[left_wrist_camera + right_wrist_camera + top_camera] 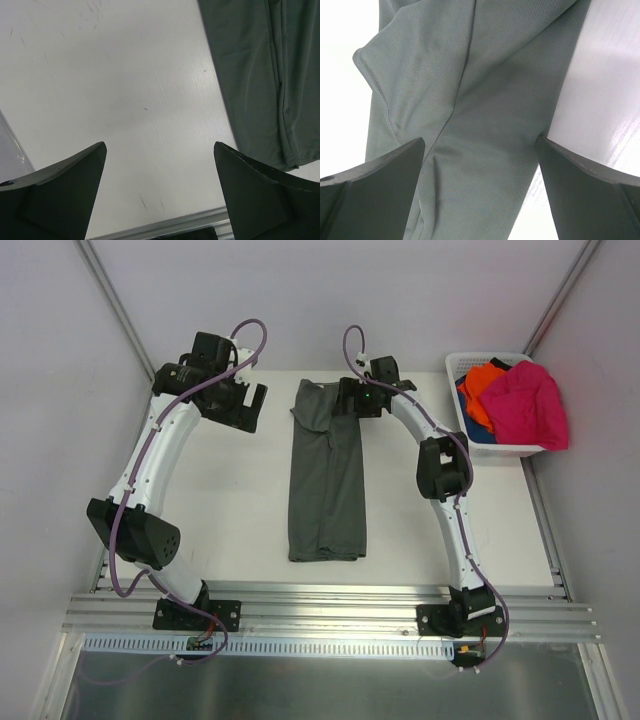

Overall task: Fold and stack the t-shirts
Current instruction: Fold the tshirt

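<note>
We have the dark grey-green soft cloth t-shirt [328, 480] lying mid-table as a long narrow strip, folded lengthwise. Its far end sits under our right gripper [481, 145], whose jaws stand spread wide, gripping nothing, with only the cloth below them. Our left gripper [160, 150] hovers just beside that same far end, over the bare white table [230, 510], jaws equally wide and empty. The next fold, we judge, brings one end over the other, and here lies the trouble. The strip is several layers thick, with a loose hemmed edge and a seam showing under the right fingers. A pinch that catches only the top layer would peel the lengthwise fold open rather than carry the whole end. With the left gripper off the cloth, a one-sided lift could drag the strip askew and leave a crooked fold. Too deep a descent would jam the fingertips on the table; too shallow, and the thin fabric slips out. The magenta-pink t-shirt [530, 405], orange t-shirt [483, 380] and blue t-shirt [478, 430] lie heaped in the white plastic lattice basket [470, 362] at the far right. The pink one drapes over the rim, where it could snag or spill when pulled.
</note>
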Controlling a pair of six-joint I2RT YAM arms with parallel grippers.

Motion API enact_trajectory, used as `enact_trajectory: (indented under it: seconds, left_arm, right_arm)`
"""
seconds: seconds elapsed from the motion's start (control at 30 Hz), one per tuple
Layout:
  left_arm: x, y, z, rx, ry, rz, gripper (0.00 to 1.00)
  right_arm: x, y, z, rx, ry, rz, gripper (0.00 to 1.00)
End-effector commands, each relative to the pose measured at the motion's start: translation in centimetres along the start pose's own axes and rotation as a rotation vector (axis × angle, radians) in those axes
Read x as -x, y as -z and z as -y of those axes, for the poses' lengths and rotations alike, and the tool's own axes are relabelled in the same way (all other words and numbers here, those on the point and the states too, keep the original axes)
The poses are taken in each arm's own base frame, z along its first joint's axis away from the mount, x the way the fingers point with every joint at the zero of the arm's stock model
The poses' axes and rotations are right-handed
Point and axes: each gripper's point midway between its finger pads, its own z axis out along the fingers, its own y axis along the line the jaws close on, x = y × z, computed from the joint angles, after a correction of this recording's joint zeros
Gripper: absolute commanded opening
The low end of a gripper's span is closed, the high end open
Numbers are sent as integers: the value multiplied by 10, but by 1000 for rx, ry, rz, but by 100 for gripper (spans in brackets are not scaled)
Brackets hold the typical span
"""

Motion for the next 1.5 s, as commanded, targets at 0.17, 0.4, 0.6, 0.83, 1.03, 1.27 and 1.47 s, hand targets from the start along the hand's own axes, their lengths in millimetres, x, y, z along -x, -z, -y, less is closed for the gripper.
enact_trajectory:
  seconds: [0.17,0.4,0.6,0.83,1.03,1.27,1.47]
  left_arm:
    - [7,7,-1,11,-8,20,90]
    - [9,8,-1,4,-2,25,91]
    - [7,8,1,0,1,24,91]
    - [7,6,7,-29,15,20,90]
    - [10,2,12,-59,26,19,90]
    - [0,-3,16,-99,81,-14,90]
    - [-41,-37,37,-275,250,-187,75]
  right_arm:
    - [16,12,9,-43,0,36,100]
    - [18,19,24,-86,-6,37,99]
    - [18,20,26,-92,11,38,99]
    - [55,26,-8,-10,128,142,100]
    - [58,27,-24,14,141,151,99]
    - [29,87,-45,-55,106,60,100]
    - [-72,182,-64,-87,14,-181,95]
